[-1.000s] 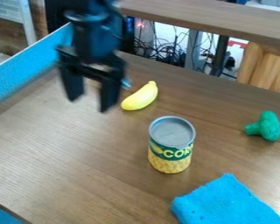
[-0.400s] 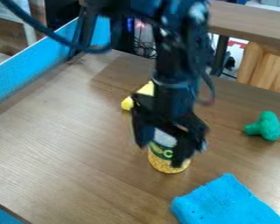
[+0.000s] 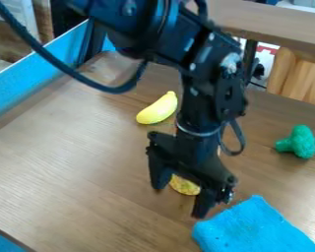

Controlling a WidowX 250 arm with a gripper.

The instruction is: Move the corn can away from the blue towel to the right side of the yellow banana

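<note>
My gripper [image 3: 181, 196] has swung in from the upper left and down to the corn can [image 3: 186, 186], its fingers wide apart. The can hasn't moved: it stands on the table [image 3: 75, 172], mostly hidden behind me, its yellow base showing between my fingers. I can't tell if I touch it, but I judge it within reach. Near my right-hand finger in view lies the blue cloth [image 3: 252, 229]; farther out, the toy banana [image 3: 159, 109] and green toy broccoli [image 3: 298, 141] lie where they were.
</note>
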